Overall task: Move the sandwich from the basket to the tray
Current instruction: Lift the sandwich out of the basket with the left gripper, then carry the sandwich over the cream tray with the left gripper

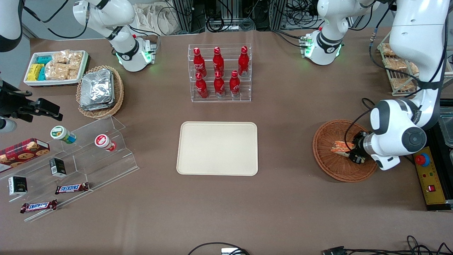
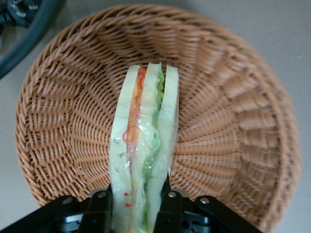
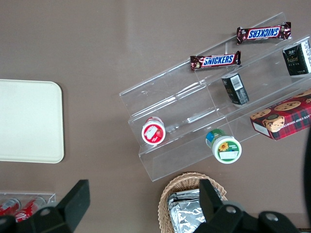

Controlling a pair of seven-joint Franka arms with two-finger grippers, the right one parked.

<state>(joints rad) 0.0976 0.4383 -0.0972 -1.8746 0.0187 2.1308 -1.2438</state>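
My claw (image 2: 138, 206) is clamped on the wrapped triangular white-bread sandwich (image 2: 143, 145), above the round reddish-brown wicker basket (image 1: 327, 156) at the front view's right, well apart from the cream rectangular tray (image 1: 217, 148).

Rough woven wicker basket (image 2: 233, 121), glossy film-wrapped sandwich (image 2: 146, 145), matt black pincer (image 2: 136, 213), smooth matt plastic tray (image 1: 217, 148).

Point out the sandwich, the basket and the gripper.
sandwich (image 2: 146, 141): left wrist view, its cut face.
basket (image 1: 327, 141): front view, bare woven inside wall.
gripper (image 2: 135, 204): left wrist view, between its fingertips, clamped on the sandwich.
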